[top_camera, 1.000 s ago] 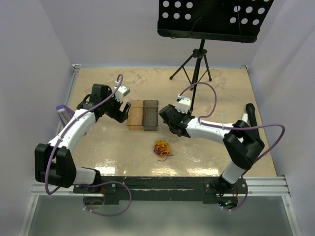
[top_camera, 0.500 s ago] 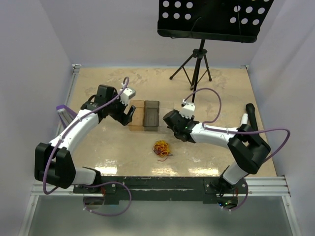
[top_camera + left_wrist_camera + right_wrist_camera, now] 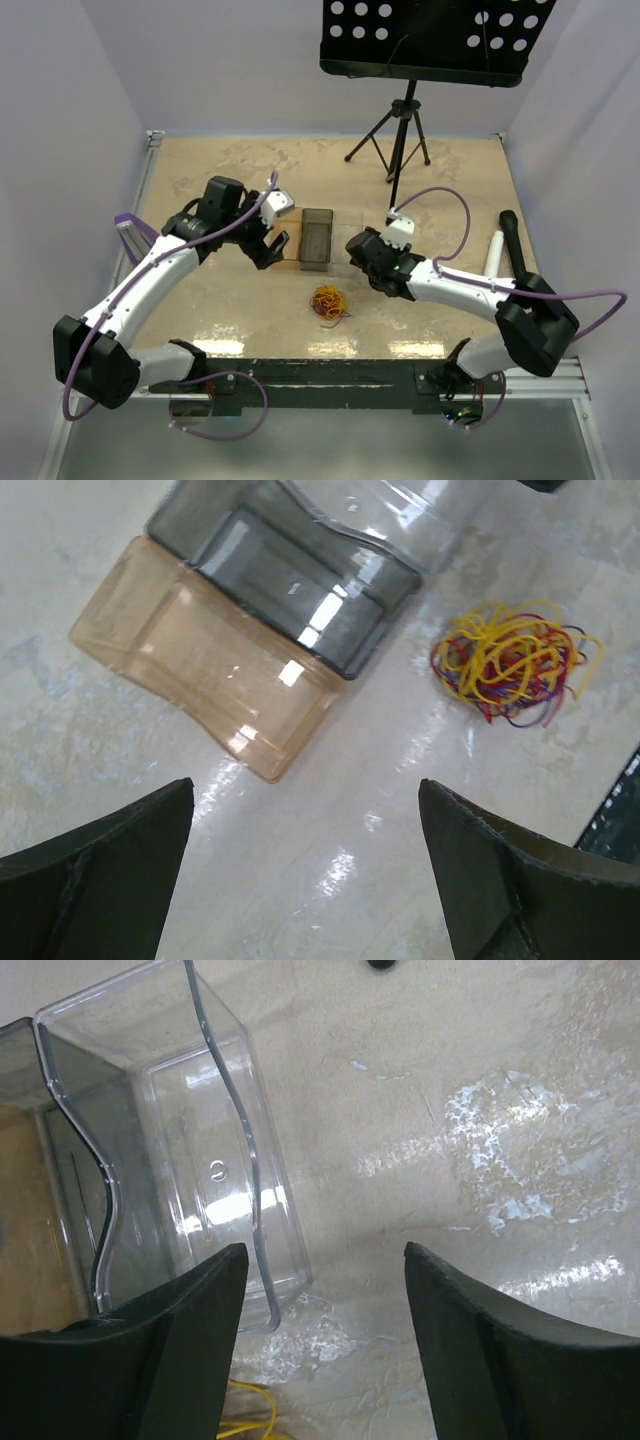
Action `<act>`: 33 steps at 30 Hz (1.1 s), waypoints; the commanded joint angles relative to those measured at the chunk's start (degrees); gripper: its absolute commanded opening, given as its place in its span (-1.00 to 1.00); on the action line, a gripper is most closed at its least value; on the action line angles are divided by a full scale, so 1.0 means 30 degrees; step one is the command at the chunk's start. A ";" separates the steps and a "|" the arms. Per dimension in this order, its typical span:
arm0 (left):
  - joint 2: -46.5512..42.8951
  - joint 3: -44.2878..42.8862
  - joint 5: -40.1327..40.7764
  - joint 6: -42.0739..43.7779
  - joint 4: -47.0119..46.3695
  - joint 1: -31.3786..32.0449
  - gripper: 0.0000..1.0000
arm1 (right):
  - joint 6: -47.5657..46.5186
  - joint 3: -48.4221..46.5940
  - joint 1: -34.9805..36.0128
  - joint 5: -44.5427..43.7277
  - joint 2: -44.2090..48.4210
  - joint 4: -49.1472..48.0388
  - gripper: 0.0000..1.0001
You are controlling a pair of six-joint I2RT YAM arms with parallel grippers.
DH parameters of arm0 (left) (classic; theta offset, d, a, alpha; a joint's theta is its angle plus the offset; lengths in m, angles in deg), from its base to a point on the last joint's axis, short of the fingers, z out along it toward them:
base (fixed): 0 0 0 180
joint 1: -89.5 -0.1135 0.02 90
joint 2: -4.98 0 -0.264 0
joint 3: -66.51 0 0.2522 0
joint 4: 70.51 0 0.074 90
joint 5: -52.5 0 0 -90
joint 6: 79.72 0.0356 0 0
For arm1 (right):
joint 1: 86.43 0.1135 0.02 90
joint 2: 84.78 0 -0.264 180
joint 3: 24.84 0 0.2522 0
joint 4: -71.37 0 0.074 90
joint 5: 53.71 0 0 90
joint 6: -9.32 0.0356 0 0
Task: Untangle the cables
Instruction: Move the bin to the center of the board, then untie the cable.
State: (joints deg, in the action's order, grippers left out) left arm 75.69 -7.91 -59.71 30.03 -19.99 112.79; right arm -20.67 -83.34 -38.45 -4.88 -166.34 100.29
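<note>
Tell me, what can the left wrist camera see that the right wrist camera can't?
Only the left wrist view shows the whole tangle of cables and the orange tray in full. Only the right wrist view shows most of the inside of the clear tray. Both show the grey tray and the table; the right also catches a few yellow strands at its bottom edge.

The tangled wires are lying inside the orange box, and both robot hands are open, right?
No. The tangled wires lie on the table, apart from the orange box, not inside it, as the left wrist view shows. The left hand and the right hand are open.
</note>
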 commanded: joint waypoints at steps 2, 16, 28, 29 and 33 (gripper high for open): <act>-0.0778 0.0151 -0.1677 0.1941 0.1606 0.1871 0.97 | 0.0183 -0.0820 0.0642 -0.0751 0.2162 0.1447 0.45; -0.0810 0.0827 -0.2233 0.2030 0.1167 0.2110 0.92 | 1.0347 -0.2109 1.3620 0.0861 -0.1637 0.5817 0.30; -0.1131 0.1412 -0.2086 0.1797 0.0904 0.2110 0.91 | 1.1723 -0.1705 1.4151 0.0393 -0.1996 0.5466 0.18; -0.1131 0.1471 -0.2057 0.1738 0.0816 0.2110 0.92 | 1.1813 -0.1208 1.4006 0.0450 -0.1703 0.5204 0.18; -0.0956 0.1414 -0.2115 0.1592 0.0669 0.2110 0.92 | 1.2310 -0.0296 1.3478 0.0919 -0.1407 0.4265 0.15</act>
State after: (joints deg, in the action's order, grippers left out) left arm 73.64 -3.54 -64.83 35.34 -15.89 119.15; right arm 11.50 -86.68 3.45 -0.55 -171.98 114.35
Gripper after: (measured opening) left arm 0.959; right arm 0.581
